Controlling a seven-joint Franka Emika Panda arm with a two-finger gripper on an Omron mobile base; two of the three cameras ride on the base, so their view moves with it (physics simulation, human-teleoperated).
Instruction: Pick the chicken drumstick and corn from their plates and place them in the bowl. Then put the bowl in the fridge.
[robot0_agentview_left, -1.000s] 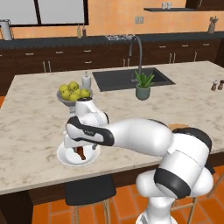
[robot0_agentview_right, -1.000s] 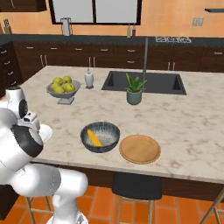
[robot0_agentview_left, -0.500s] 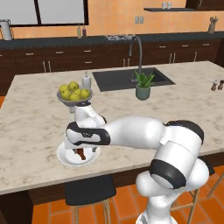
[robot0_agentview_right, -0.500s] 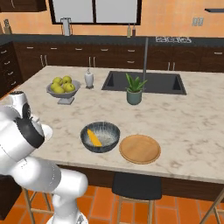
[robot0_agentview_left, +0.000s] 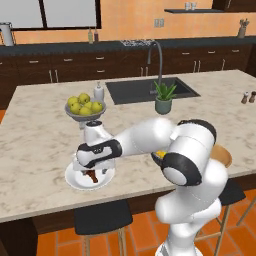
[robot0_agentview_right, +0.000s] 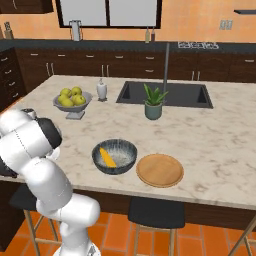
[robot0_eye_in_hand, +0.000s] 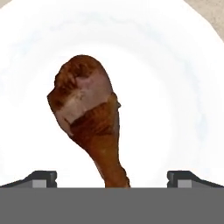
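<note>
The chicken drumstick (robot0_eye_in_hand: 89, 118) lies on the glossy white plate (robot0_eye_in_hand: 175, 87), thick end away from the hand and thin bone end between my fingertips. My gripper (robot0_eye_in_hand: 113, 179) is open, with a wide gap on each side of the bone. From the left base, the gripper (robot0_agentview_left: 93, 169) hangs just over the drumstick (robot0_agentview_left: 91, 176) on the white plate (robot0_agentview_left: 75, 181) near the island's front edge. The corn (robot0_agentview_right: 106, 157) lies inside the dark speckled bowl (robot0_agentview_right: 115, 156). The wooden plate (robot0_agentview_right: 160, 170) beside the bowl is bare. The fridge is out of view.
A grey pedestal bowl of yellow-green fruit (robot0_agentview_left: 84, 107) stands just behind the white plate. A soap bottle (robot0_agentview_right: 101, 90), a potted plant (robot0_agentview_right: 153, 102) and the sink (robot0_agentview_right: 165, 94) sit farther back. Stools (robot0_agentview_left: 102, 217) stand under the counter's front edge.
The hand has sunk slightly toward the white plate. The jaws have stayed open, and the drumstick, bowl and corn have not moved.
</note>
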